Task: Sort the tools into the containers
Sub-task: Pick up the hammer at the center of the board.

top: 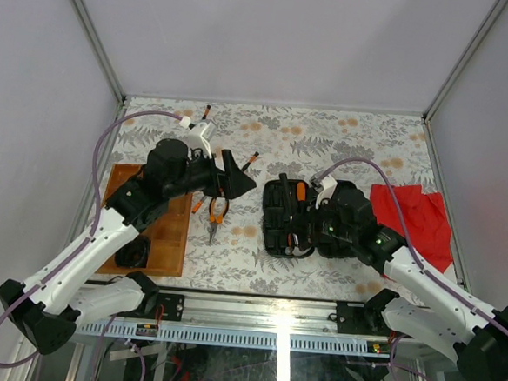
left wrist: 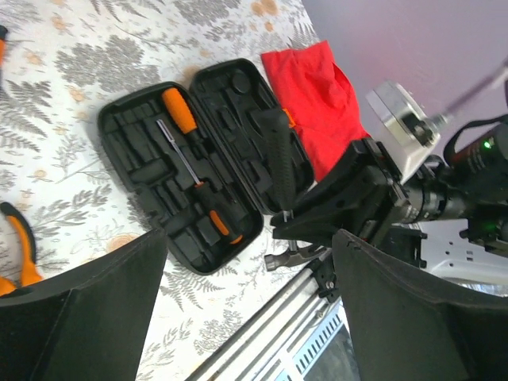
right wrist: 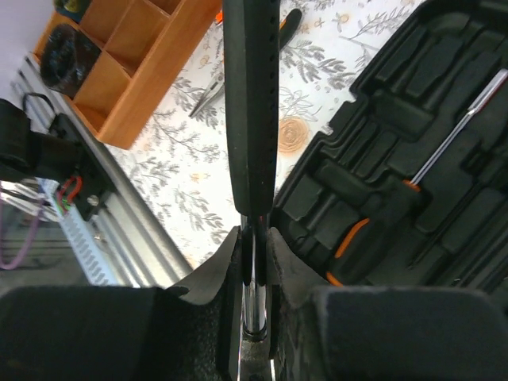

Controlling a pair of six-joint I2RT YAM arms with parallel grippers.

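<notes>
The hammer (right wrist: 252, 103) is in the grip of the right gripper (right wrist: 254, 238). Its fingers are pressed together on the steel shaft just below the ribbed black handle. The handle points away from the wrist, over the far part of the open tool case (left wrist: 135, 151). Whether the hammer touches the case cannot be told.

The case lies flat on the tabletop (top: 328, 135) with both halves spread. Two orange-handled screwdrivers (left wrist: 179, 112) sit in the moulded slots of one half.

To the left of the case, the pliers (top: 218, 210) lie on the floral tabletop, with their orange handles toward the far side. Just beyond them is the left gripper (top: 227, 176). Its fingers stand wide apart, nothing is between them, and it touches no tool.

Farther left, the wooden tray (top: 119, 190) rests near the tabletop's left edge, and a dark round object is in one near compartment. A loose screwdriver (top: 252, 160) lies beyond the left gripper. A red cloth (top: 413, 219) lies to the right of the case.
</notes>
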